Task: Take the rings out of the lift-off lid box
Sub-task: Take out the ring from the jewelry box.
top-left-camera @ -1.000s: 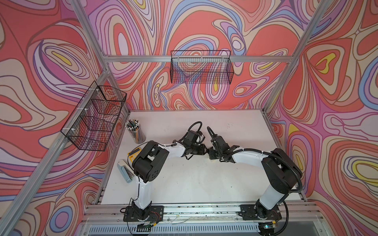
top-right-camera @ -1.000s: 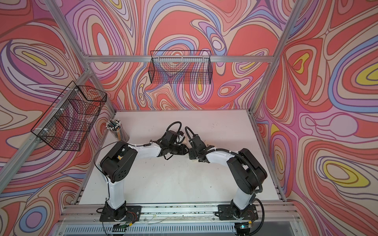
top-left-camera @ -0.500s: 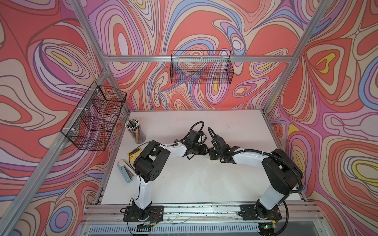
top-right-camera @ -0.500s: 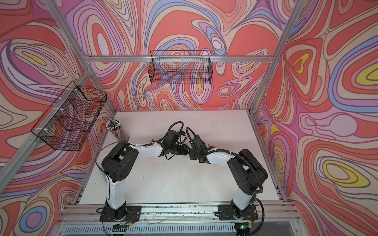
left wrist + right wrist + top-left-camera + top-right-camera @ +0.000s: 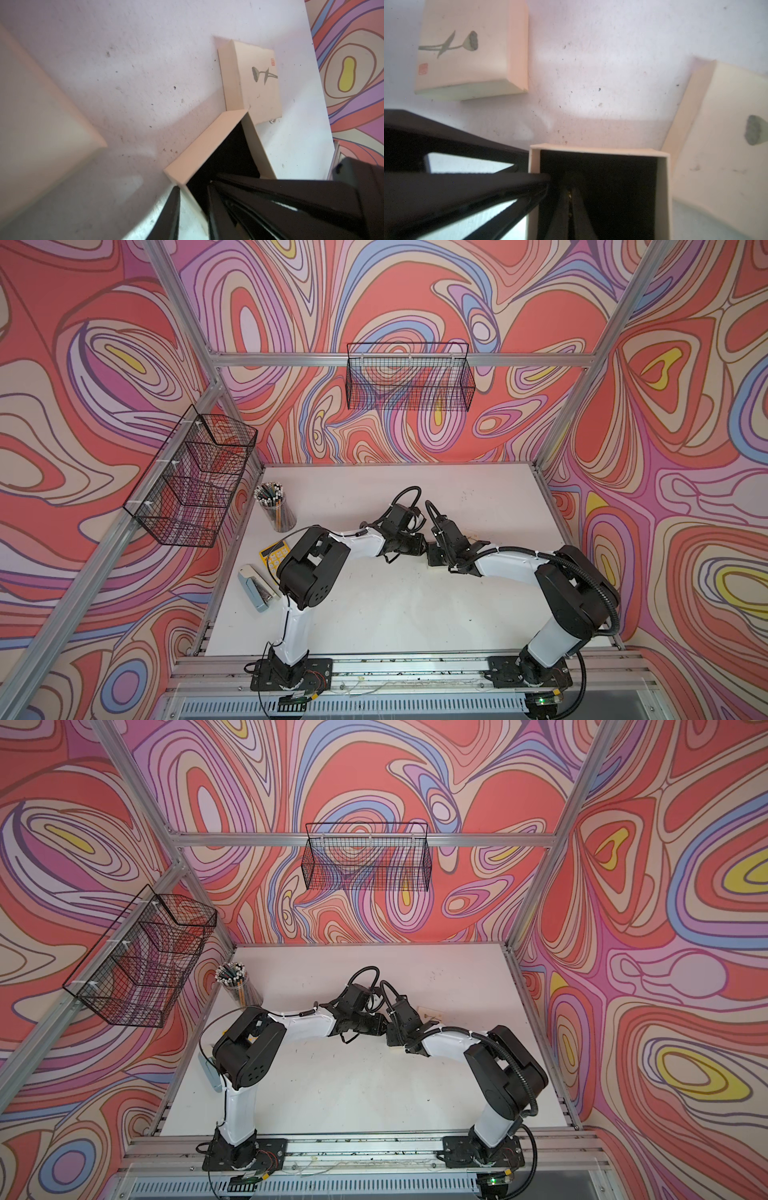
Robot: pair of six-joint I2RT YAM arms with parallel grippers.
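Right wrist view puts the right gripper (image 5: 569, 193) nearest. Its jaws are pressed together deep inside the open lift-off lid box (image 5: 600, 149), which has a black lining. A tiny bright glint (image 5: 569, 194) sits at the tips, perhaps one of the rings, though it is too small to be sure. On about the nine o'clock side of the box, the left gripper (image 5: 193, 187) is clamped on the cream wall, one finger inside and one outside, steadying it at mid-table. Just beyond, at roughly two o'clock of the open box, lies a lotus-printed cream box (image 5: 255, 83). A small hoop (image 5: 273, 121) touches its edge, likely a ring already taken out. A second lotus-printed piece (image 5: 726, 145) lies near the open box. Farthest off, a pencil cup (image 5: 276, 510) stands at the table's ten o'clock. The rings should be light, stiff and slick, and easily flicked away. A gentle fingertip pinch across the thin band, lifted straight up, looks the safest hold.
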